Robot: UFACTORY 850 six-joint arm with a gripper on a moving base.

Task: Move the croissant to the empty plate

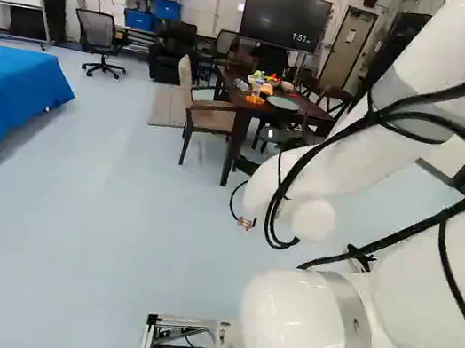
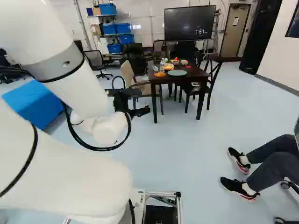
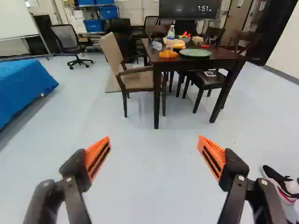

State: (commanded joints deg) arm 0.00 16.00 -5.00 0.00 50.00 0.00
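Room: pale floor, one dark screen. One dark table, one tan armchair at its left edge. On tabletop: one green plate by near edge; one orange item toward near left corner; one bottle behind. Croissant: too small to single out among tabletop items. One black gripper, short of table: two orange pads spread wide, gripping nothing.

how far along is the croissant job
Nothing looks done: the round green plate on the dark wooden table looks bare. Nothing is in hand: the black, orange-padded gripper stands open, short of the table. Left: approach, grasp the croissant (not clearly identifiable) and place it there.
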